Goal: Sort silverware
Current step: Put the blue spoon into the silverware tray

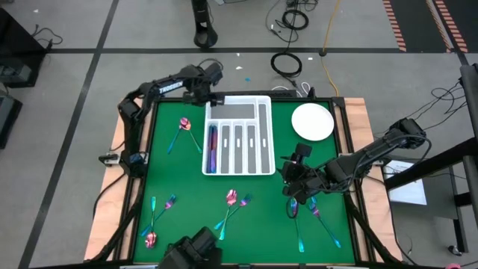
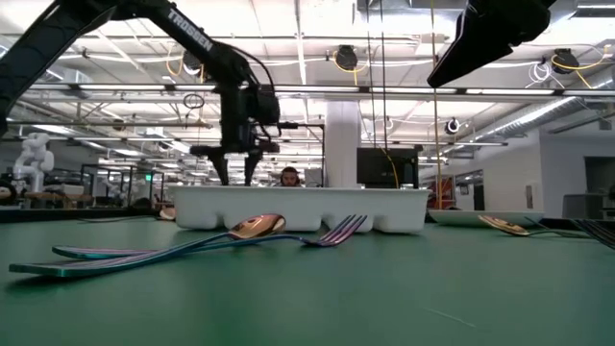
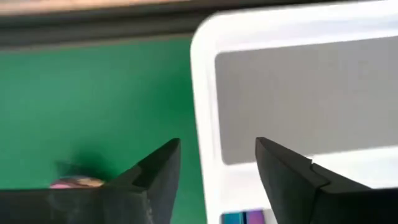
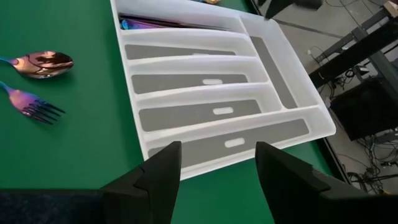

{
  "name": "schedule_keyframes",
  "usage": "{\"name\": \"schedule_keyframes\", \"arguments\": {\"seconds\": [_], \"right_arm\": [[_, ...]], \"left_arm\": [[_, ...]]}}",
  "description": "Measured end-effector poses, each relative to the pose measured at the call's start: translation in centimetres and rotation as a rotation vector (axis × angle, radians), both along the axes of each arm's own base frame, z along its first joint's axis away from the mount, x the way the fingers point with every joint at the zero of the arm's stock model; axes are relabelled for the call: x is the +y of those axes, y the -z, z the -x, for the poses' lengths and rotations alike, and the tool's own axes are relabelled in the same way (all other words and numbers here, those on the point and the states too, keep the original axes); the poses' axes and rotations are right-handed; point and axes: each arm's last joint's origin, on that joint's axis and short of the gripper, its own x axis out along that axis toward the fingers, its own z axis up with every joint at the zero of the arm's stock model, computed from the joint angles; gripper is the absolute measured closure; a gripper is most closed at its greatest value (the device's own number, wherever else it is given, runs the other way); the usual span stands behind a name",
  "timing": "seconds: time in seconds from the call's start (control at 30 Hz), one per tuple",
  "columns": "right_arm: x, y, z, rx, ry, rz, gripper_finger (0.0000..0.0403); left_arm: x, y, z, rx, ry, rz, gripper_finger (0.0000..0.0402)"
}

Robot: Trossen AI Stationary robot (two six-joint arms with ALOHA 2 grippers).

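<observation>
Left gripper (image 3: pixel 217 171) hovering jaws apart, empty, over tray (image 3: pixel 205 93) corner; right gripper (image 4: pixel 217 165) waiting jaws apart, empty.

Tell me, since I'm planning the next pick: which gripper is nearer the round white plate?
Right. The right gripper hovers just below the plate in the high view; the left gripper hangs across the tray, at its far-left corner.

- The surface (image 1: pixel 187 172) is covered in green, with a pale wooden edge showing along its sides.
- Around it lies a grey floor (image 1: pixel 75 45) crossed by dark lines, with coiled black cables (image 1: pixel 285 63) and a yellow cable (image 1: pixel 326 37) lying loose.
- An orange-and-black striped strip (image 1: pixel 407 22) runs over the floor at one corner.
- Beyond the surface, a large hall with ceiling light strips (image 2: pixel 317 38), a white pillar (image 2: pixel 341 144) and a dark monitor (image 2: pixel 387 168).
- A person (image 2: pixel 288 177) sits far behind.
</observation>
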Motion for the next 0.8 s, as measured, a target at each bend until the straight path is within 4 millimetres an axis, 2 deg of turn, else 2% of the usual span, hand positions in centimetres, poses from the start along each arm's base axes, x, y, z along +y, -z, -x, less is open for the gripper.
{"name": "schedule_keyframes", "arguments": {"seconds": [0.23,0.4,0.6,0.7,0.8], "right_arm": [[0.0,0.0,0.0,0.004,0.000,0.002,0.0209],[0.0,0.0,0.0,0.004,0.000,0.002,0.0209],[0.0,0.0,0.0,-0.001,0.000,-0.001,0.0209],[0.1,-0.1,-0.1,-0.010,-0.009,0.000,0.0209],[0.1,-0.2,-0.3,-0.028,-0.010,-0.008,0.0209]], "left_arm": [[-0.7,-6.4,1.3,-0.031,0.120,-0.081,0.0180],[-3.3,-10.1,1.8,-0.066,0.244,-0.149,0.0180],[-9.8,-13.5,0.6,-0.094,0.502,-0.226,0.0180],[-13.7,-14.0,-0.7,-0.082,0.609,-0.279,0.0180],[-17.7,-13.6,-2.3,-0.073,0.729,-0.332,0.0180]]}}
